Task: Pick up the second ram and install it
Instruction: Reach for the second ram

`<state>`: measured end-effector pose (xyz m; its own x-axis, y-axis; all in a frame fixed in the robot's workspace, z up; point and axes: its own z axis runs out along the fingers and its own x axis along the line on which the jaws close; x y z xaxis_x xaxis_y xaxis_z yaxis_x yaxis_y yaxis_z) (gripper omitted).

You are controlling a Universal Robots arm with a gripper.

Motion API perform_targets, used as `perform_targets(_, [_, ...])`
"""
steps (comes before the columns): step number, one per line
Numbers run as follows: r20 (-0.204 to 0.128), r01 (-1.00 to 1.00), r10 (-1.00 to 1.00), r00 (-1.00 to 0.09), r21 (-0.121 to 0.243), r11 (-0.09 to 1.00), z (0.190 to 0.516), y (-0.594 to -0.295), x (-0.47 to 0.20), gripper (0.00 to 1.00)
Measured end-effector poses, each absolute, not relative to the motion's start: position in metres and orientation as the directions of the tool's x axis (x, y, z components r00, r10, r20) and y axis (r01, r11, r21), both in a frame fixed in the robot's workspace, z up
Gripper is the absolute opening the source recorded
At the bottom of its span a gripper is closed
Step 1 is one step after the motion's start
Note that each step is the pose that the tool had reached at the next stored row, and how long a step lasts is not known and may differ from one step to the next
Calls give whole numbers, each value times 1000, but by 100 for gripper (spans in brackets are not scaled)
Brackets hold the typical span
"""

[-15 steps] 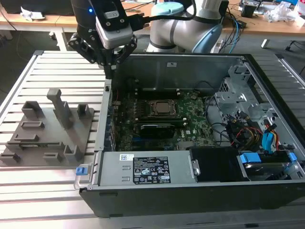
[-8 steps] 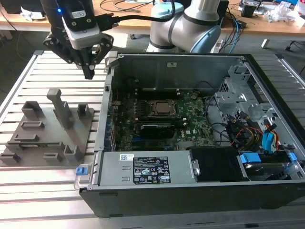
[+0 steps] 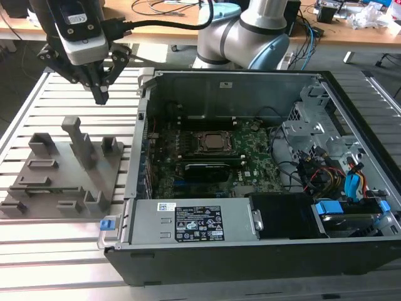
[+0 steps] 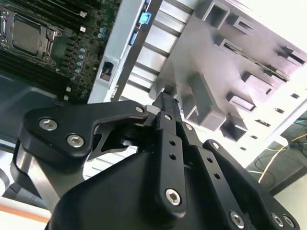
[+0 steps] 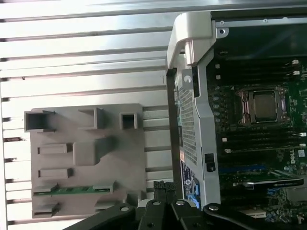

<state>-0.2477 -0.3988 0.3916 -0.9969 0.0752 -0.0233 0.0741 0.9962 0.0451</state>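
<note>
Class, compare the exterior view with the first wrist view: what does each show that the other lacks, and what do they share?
The exterior view adds the arm, the drive cables and the desk behind. The first wrist view adds the green ram lying in a tray slot. Both share the grey tray, the CPU socket, the case wall and the claw near the tray.

A slatted metal table (image 3: 56, 263) spreads from 6 to 9 o'clock in the exterior view. At 12 o'clock a wooden desk (image 3: 351, 34) runs across, strewn with cables (image 3: 166, 7). Dark grey floor (image 3: 12, 88) shows at 10 and 2 o'clock. In the first wrist view, strong light whitens the slats.
</note>
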Motion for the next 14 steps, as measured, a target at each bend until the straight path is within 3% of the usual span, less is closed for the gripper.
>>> perform_targets(14, [-23, 74, 75, -997, 45, 996, 390, -399, -302, 11])
